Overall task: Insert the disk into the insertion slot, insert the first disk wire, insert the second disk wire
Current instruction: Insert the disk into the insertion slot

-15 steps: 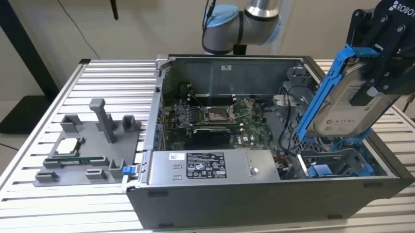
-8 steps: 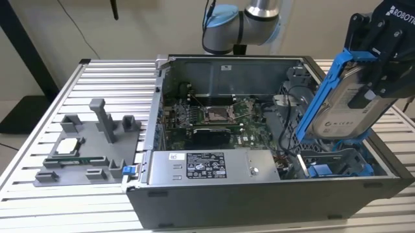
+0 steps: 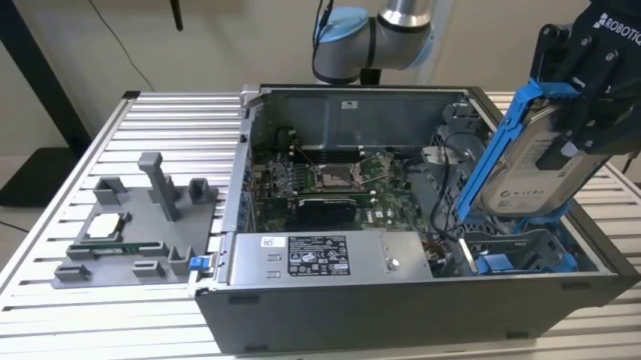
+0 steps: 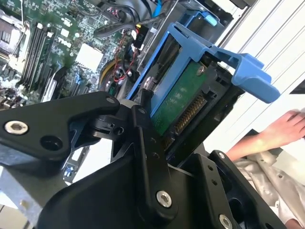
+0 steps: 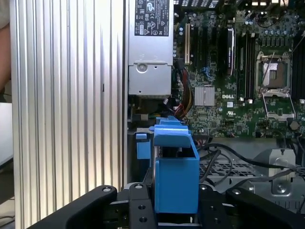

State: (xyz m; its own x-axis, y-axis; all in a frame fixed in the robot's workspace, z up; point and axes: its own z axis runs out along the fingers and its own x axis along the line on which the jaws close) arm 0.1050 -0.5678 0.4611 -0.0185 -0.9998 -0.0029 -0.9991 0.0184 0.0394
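My gripper (image 3: 563,139) is shut on the disk (image 3: 523,171), a silver-grey drive with a pale label in a bright blue caddy. The disk hangs tilted, nearly on end, over the right end of the open computer case. Just below it is the insertion slot (image 3: 516,244), a grey sheet-metal bay with another blue-fronted caddy (image 3: 496,263) in it. In the second wrist view the gripper (image 4: 183,138) clamps the disk (image 4: 181,102) by its green board side. The first wrist view has the gripper (image 5: 176,202) around the disk (image 5: 175,167). Black cables (image 5: 224,152) lie beside the bay; which are the disk wires I cannot tell.
The case holds a motherboard (image 3: 331,180) and a grey power supply (image 3: 320,255) along its front wall. A grey fixture tray (image 3: 140,225) with small parts sits on the slatted table at the exterior view's left. A person's hand (image 4: 281,131) shows beyond the table's edge.
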